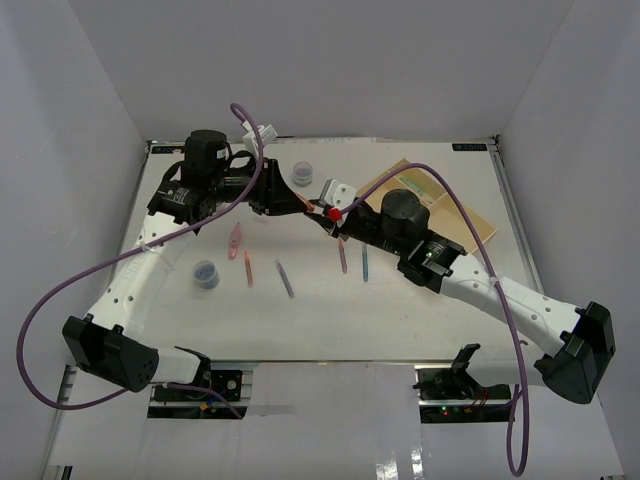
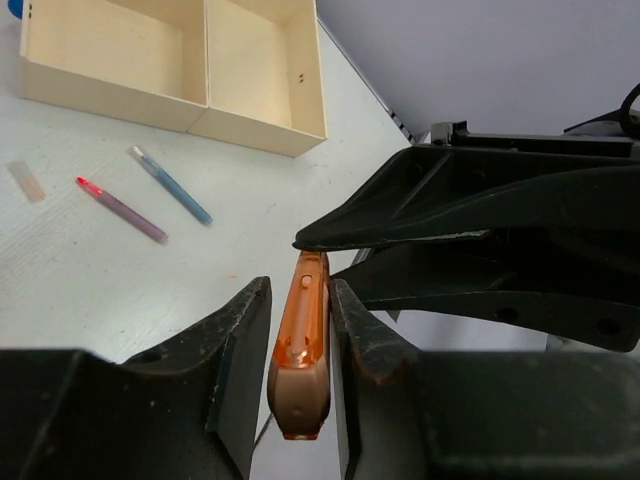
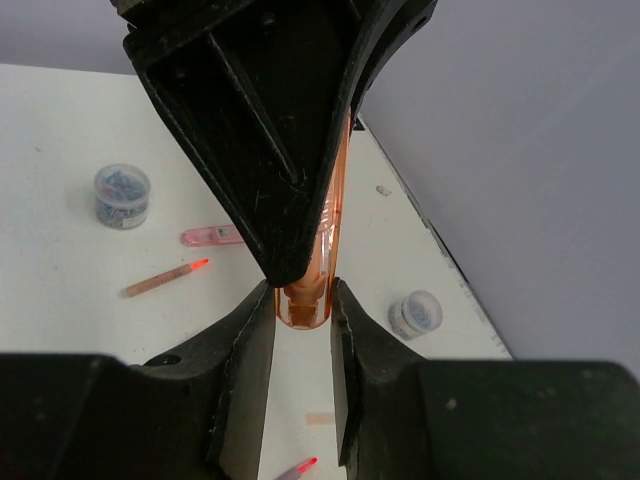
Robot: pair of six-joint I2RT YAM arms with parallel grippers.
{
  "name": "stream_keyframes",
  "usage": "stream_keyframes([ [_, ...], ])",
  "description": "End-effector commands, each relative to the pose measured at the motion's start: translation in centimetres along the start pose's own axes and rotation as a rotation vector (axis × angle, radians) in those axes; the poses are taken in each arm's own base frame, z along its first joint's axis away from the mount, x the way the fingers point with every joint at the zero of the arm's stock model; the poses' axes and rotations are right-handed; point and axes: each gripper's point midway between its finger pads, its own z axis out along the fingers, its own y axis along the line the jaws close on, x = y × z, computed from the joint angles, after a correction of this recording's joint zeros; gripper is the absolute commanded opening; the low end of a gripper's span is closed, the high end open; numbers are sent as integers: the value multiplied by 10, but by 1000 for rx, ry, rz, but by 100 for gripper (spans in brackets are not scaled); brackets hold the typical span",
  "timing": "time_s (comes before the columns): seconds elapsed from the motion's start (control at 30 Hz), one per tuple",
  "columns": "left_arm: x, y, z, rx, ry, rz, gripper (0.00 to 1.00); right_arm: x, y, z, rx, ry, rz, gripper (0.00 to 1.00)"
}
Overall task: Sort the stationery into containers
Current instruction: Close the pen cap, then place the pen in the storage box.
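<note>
- The orange piece [image 2: 298,390] hung over the table [image 1: 300,310] near its middle, with the left gripper [image 2: 298,290] clamping one end and the right gripper [image 3: 302,290] pinching the other.
- This looked like a handover, so one gripper should have released only after the other's grip was firm. The tray [image 1: 478,222] lay at 2 o'clock.

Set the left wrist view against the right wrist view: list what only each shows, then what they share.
Left wrist only: the beige tray and a blue pen. Right wrist only: two grey tubs, a pink piece and a brown red-tipped pen. Shared: the orange piece, held at opposite ends by the left end effector and the right end effector.
</note>
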Motion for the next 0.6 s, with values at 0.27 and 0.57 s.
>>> stream_keyframes([
  [0.27, -6, 0, -4, -44, -16, 52, 64, -56, -27, -6, 118, -198, -109, 8],
  [0.57, -29, 9, -20, -184, -169, 98, 74, 11, -21, -10, 155, 6, -73, 8],
])
